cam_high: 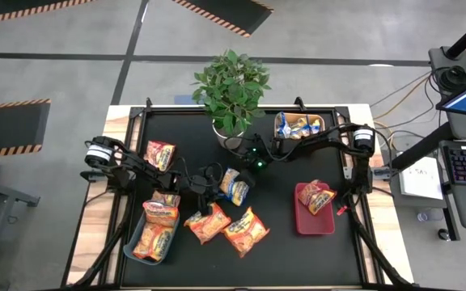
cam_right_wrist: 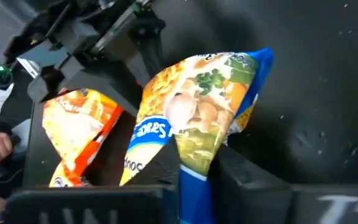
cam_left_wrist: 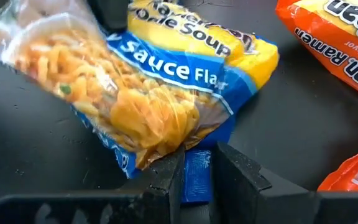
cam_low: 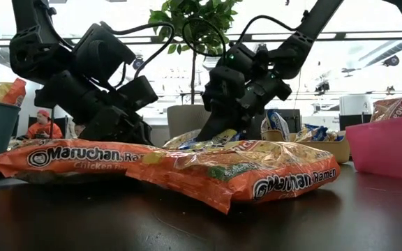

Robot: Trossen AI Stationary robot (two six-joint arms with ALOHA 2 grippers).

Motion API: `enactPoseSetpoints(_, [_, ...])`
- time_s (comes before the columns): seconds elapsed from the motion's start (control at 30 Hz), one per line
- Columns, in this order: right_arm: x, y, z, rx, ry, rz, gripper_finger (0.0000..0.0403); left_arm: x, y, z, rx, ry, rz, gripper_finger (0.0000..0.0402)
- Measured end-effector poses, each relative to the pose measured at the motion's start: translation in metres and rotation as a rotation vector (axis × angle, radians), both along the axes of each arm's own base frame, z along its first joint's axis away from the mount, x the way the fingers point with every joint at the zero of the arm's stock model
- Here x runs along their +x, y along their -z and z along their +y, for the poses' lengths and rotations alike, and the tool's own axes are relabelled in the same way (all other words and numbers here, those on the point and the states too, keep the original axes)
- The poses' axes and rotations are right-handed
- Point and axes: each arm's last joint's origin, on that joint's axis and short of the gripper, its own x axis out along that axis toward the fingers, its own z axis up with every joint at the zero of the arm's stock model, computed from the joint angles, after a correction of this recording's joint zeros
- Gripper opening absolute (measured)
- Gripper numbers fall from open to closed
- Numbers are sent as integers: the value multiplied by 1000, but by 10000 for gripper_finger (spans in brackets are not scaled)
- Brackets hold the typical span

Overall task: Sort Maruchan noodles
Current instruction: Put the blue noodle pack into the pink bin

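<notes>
At the middle of a black tabletop (cam_high: pixel 281 242), seen from above, two dark robot arms meet over one blue-and-yellow noodle packet (cam_high: pixel 235 186), which hangs between them just clear of the surface. The left gripper (cam_left_wrist: pixel 197 174) pinches the blue sealed edge of this packet between its closed fingers, and the right gripper (cam_right_wrist: pixel 194 177) is clamped on the opposite blue edge, so both ends are held at once. The packet is a flat rectangle of thin, glossy, crinkled plastic with a printed picture of cooked noodles. It is likely very light, slippery to the touch, and brittle inside, so the flat crimped seam is the safest place to grip, as squeezing the middle could crack the noodles. Two orange packets (cam_high: pixel 226 226) lie loose on the table just in front of the grippers. A grey-blue bin (cam_high: pixel 129 249) at the left front corner holds several more orange packets, a red bin (cam_high: pixel 304 225) to the right holds one packet, and a tan bin (cam_high: pixel 280 123) at the back holds blue-and-yellow ones. One more orange packet (cam_high: pixel 160 153) lies at the left. A leafy potted plant (cam_high: pixel 231 89) stands at the back edge.
</notes>
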Motion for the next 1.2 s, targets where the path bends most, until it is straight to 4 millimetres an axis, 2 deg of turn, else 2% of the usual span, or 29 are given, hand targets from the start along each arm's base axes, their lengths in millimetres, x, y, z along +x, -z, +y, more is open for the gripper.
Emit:
enactPoseSetpoints(0.13, [-3,-11,2,1,-8,-3,14,-4,-7,1,22,2,-8,74])
enactPoseSetpoints(0.37, [-11,-39,3,-22,6,-44,13,-15,-28,3,20,-4,-94,74])
enactPoseSetpoints(0.63, [-37,-79,5,-175,152,4,13,-27,-59,4,37,20,-195,74])
enactPoseSetpoints(0.77, [-58,-106,9,-281,249,30,13,-32,-75,4,67,39,-251,74])
enactPoseSetpoints(0.93, [-94,-139,15,-395,401,80,13,-34,-90,4,102,61,-316,74])
enactPoseSetpoints(1.07, [-124,-159,20,-425,503,113,13,-36,-93,4,108,64,-331,74])
enactPoseSetpoints(1.2, [-149,-170,22,-454,598,154,13,-35,-92,4,108,64,-327,74])
